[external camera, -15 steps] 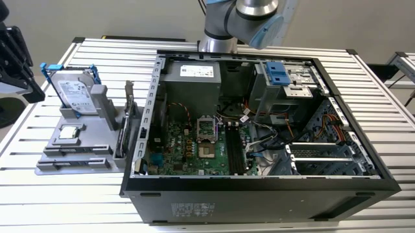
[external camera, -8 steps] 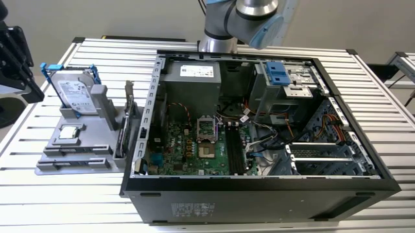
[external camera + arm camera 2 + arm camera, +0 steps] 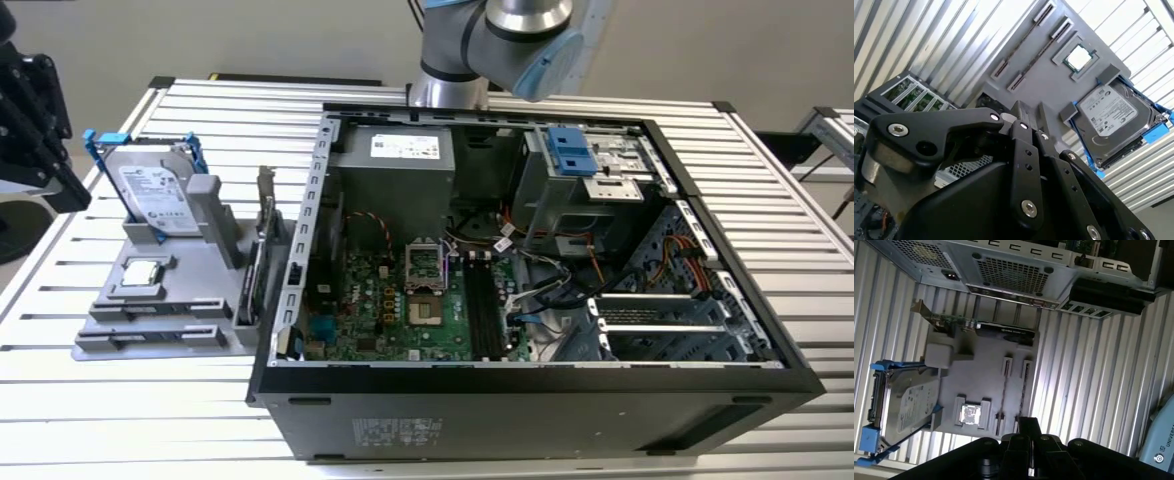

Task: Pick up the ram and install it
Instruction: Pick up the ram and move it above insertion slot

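Hand (image 3: 1032,114) over grey holder (image 3: 1054,85), cannot tell its grip, ram (image 3: 1022,392) seated there, exterior view shows motherboard slots (image 3: 485,315).

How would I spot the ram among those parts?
On the exterior view's left, beside the open computer case, sits a grey holder. The ram stands on edge camera-side of its square chip: a thin strip, unlike the bulky blue-railed hard drive.
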`<state>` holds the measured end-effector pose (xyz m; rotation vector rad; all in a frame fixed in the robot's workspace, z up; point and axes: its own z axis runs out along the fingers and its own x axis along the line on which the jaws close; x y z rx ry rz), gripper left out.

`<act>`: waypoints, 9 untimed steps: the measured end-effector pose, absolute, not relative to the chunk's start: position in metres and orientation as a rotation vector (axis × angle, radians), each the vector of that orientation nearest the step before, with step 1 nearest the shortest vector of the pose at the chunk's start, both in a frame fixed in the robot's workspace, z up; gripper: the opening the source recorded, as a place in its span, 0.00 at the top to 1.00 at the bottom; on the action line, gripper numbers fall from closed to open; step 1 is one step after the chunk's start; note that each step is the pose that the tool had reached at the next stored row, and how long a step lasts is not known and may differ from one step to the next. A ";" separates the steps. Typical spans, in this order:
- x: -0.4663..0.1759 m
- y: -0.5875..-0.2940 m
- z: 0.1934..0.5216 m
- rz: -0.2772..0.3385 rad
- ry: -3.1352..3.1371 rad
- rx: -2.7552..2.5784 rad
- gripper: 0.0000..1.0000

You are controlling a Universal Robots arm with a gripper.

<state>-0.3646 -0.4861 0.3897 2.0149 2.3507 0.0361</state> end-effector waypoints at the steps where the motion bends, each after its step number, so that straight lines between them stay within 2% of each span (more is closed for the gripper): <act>1: -0.365 -0.486 0.390 0.036 2.336 2.031 1.00; 9: -0.365 -0.486 0.390 0.031 2.226 2.151 1.00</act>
